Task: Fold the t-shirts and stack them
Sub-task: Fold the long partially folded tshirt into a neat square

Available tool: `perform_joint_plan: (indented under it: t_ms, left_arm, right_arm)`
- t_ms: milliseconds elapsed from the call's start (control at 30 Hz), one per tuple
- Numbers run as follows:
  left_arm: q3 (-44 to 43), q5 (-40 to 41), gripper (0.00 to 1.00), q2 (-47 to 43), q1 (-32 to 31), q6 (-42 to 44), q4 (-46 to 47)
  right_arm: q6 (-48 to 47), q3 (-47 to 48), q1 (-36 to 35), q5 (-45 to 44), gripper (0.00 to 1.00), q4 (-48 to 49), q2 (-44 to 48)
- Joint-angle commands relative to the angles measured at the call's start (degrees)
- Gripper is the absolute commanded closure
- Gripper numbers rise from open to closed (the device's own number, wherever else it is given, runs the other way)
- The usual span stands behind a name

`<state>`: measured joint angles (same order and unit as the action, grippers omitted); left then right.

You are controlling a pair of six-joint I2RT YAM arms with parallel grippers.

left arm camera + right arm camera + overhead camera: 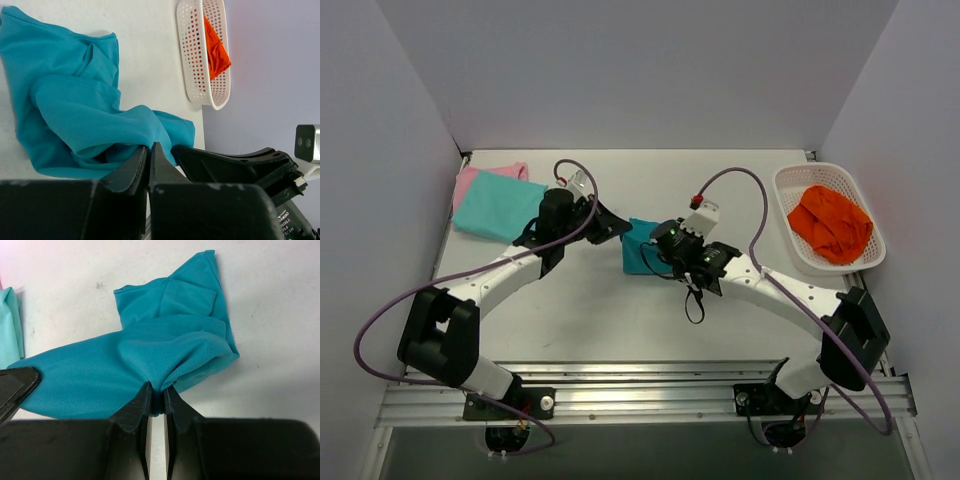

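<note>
1. Overhead, I see the deep teal t-shirt (pixel 638 247) bunched mid-table between my left gripper (pixel 610 226) and right gripper (pixel 657 252). Both are well above the table and near each other. The aqua-mint t-shirt (pixel 500 207) lies flat at the far left, overlapping the pink t-shirt (pixel 470 182). The basket (pixel 790 182) with an orange cloth (pixel 830 222) sits far right. My worry is that the two wrists could knock together if I pull carelessly.
2. Left wrist view: the left gripper (pixel 148 148) has its jaws pressed almost together on a thin edge of the deep teal t-shirt (pixel 75 100). With so little cloth at the very tips, a pull could slip it free.
3. Right wrist view: the right gripper (pixel 157 391) is clamped on a gathered fold of the deep teal t-shirt (pixel 165 350). I judge it holds several layers, so spreading may leave a twisted, creased shirt rather than a flat one.
</note>
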<state>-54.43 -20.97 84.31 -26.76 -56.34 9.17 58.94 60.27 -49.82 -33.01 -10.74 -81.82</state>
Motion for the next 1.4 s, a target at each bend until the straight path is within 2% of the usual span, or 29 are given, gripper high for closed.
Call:
perform_joint_plan:
  t_ms: [0, 67, 133, 167, 233, 267, 300, 333, 367, 400, 433, 467, 500, 533, 567, 600, 633, 733, 833, 867, 967, 1000, 1100, 1167, 1267, 1367]
  left_arm:
    - [-4.2, -2.3, 0.93, 3.0, 2.2, 0.3, 4.3]
    - [-6.0, -2.3, 0.89, 7.3, 3.2, 0.5, 4.6]
    - [-12.3, -3.4, 0.86, 12.4, 5.3, 1.4, 4.4]
    - [-15.8, -4.2, 0.85, 19.6, 6.1, 1.8, 4.1]
    - [-30.5, -10.2, 0.74, 28.9, 8.9, 2.2, 5.2]
    - [-37.4, -13.2, 0.68, 39.9, 9.8, 1.9, 4.8]
    - [-45.4, -18.5, 0.56, 46.1, 10.7, 1.1, 3.4]
    - [-61.5, -21.3, 0.40, 56.8, 12.2, -2.9, 3.7]
    - [-69.2, -23.0, 0.23, 61.2, 12.8, -5.5, 2.1]
    - [-76.4, -25.9, 0.05, 65.2, 13.4, -10.8, 1.7]
    - [-85.9, -27.1, 0.06, 69.9, 14.5, -13.1, 2.3]
    - [-87.8, -27.7, 0.06, 70.5, 15.1, -14.9, 3.9]
    - [-87.7, -28.2, 0.06, 69.9, 15.6, -17.6, 6.4]
    - [-83.2, -27.8, 0.06, 66.3, 16.6, -17.7, 9.0]
    - [-80.3, -27.1, 0.06, 63.9, 17.1, -16.4, 9.4]
    - [-77.5, -26.3, 0.06, 61.2, 17.5, -12.9, 8.9]
    - [-74.9, -25.2, 0.06, 56.4, 17.8, -11.4, 8.5]
    - [-63.0, -24.8, 0.06, 48.9, 19.4, -9.3, 10.4]
    - [-53.3, -23.7, 0.06, 40.2, 19.7, -7.5, 11.4]
    - [-46.2, -21.8, 0.06, 38.0, 19.6, -6.2, 10.9]
    - [-34.6, -16.2, 0.06, 29.0, 19.5, -2.5, 10.2]
    - [-26.9, -15.0, 0.06, 27.2, 19.2, -3.2, 11.0]
    - [-14.1, -13.1, 0.06, 22.9, 18.3, -6.4, 17.6]
    - [-10.4, -12.7, 0.06, 22.4, 17.2, -6.2, 21.3]
    - [-10.4, -10.9, 0.06, 24.8, 13.9, -1.8, 15.5]
    - [-12.2, -9.2, 0.06, 29.2, 11.6, -1.2, 13.8]
  right_arm:
    - [-4.0, 3.0, 3.5, 1.5, 1.00, 1.9, -2.7]
    - [-5.5, 4.3, 7.0, 3.6, 1.00, 4.2, -6.1]
    - [-7.4, 6.3, 10.6, 7.3, 1.00, 6.8, -10.1]
    - [-8.0, 10.5, 14.4, 8.2, 1.00, 6.9, -15.6]
    - [-11.1, 17.6, 18.3, 9.5, 0.95, 7.8, -22.6]
    - [-13.0, 22.6, 19.9, 10.4, 0.70, 7.7, -31.0]
    - [-14.4, 35.7, 22.7, 10.0, 0.46, 5.9, -35.6]
    - [-16.8, 43.6, 23.9, 9.9, 0.05, 0.8, -44.0]
    - [-17.9, 51.0, 24.7, 10.7, 0.00, -0.9, -47.5]
    - [-18.3, 62.5, 25.7, 11.0, 0.00, -2.9, -49.8]
    - [-18.9, 67.0, 25.9, 11.5, 0.00, -6.7, -52.5]
    - [-19.9, 69.6, 26.0, 11.8, 0.00, -7.6, -52.4]
    - [-20.3, 69.5, 25.9, 11.8, 0.00, -7.5, -51.4]
    - [-20.5, 66.8, 25.8, 11.9, 0.00, -5.1, -49.4]
    - [-20.8, 63.1, 25.8, 12.1, 0.00, -2.7, -44.0]
    - [-21.1, 58.4, 25.7, 13.3, 0.00, 0.4, -40.9]
    - [-21.1, 49.8, 25.7, 13.5, 0.00, 5.3, -35.2]
    - [-20.9, 38.0, 24.8, 12.7, 0.00, 9.8, -26.4]
    - [-21.1, 31.3, 23.7, 10.4, 0.00, 9.7, -20.7]
    - [-21.1, 29.8, 22.9, 9.6, 0.00, 9.4, -19.4]
    - [-20.3, 22.7, 22.1, 6.9, 0.00, 9.1, -14.2]
    - [-19.3, 20.6, 22.0, 6.6, 0.00, 9.5, -12.9]
    - [-18.2, 12.3, 21.8, 5.7, 0.00, 10.1, -6.4]
    - [-17.4, 6.6, 21.6, 5.1, 0.00, 11.4, -1.4]
    - [-16.7, 0.1, 21.5, 4.9, 0.00, 13.3, 5.2]
    - [-16.1, -2.6, 21.6, 4.5, 0.00, 13.2, 10.1]
